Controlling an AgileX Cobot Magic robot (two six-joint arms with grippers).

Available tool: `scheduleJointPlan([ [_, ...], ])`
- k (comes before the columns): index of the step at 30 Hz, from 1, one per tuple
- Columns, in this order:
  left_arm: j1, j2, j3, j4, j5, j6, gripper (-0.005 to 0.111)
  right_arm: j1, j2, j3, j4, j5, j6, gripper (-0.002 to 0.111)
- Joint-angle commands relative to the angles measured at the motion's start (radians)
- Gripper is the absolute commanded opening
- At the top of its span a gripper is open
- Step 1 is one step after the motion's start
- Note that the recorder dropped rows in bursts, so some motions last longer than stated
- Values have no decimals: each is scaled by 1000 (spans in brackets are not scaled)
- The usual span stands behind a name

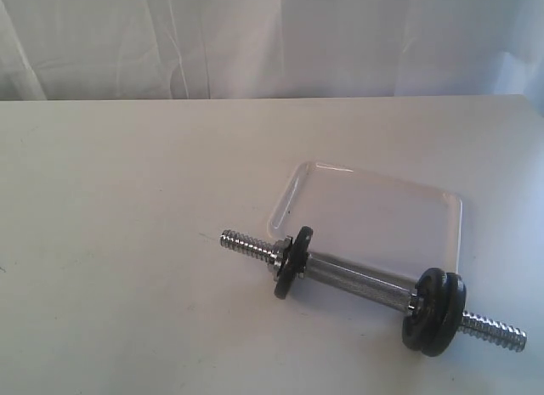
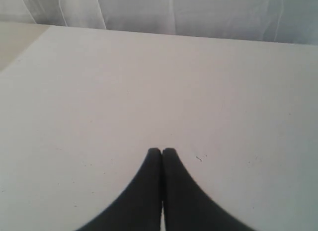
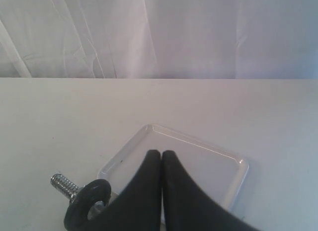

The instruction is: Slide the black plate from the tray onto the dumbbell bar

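The dumbbell bar (image 1: 357,280) lies on the table along the front edge of the white tray (image 1: 374,181). One black plate (image 1: 293,263) sits tilted on the bar near its left threaded tip. Two more black plates (image 1: 438,314) sit together near the right tip. Nothing lies in the tray. Neither gripper appears in the exterior view. My right gripper (image 3: 161,152) is shut and empty above the tray (image 3: 198,140), with the tilted plate (image 3: 84,201) and a threaded tip (image 3: 62,184) beside it. My left gripper (image 2: 162,150) is shut and empty over bare table.
A white table (image 1: 127,242) spreads wide to the left of the bar. White draped cloth (image 1: 255,38) hangs behind the table's far edge. The right threaded tip (image 1: 495,329) points toward the front right corner.
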Motion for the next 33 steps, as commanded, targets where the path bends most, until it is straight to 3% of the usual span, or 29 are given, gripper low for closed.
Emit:
scheduleJointPlan([
  [1, 5, -52, 2, 0, 3, -9, 0, -5, -3, 4, 2, 0, 2, 0],
  [12, 5, -50, 28, 0, -9, -9, 0, -5, -3, 4, 2, 0, 2, 0],
  [16, 5, -50, 143, -15, -69, -9, 0, -5, -3, 4, 2, 0, 2, 0],
  [21, 5, -56, 307, -150, -90, -9, 0, -5, -3, 4, 2, 0, 2, 0],
  [25, 5, -109, 421, -172, -239, -19, 0, -5, -3, 4, 2, 0, 2, 0],
  [30, 5, -199, 556, -172, -305, -18, 0, -5, -3, 4, 2, 0, 2, 0],
  [33, 5, -214, 658, -206, -452, -17, 0, -5, -3, 4, 2, 0, 2, 0],
])
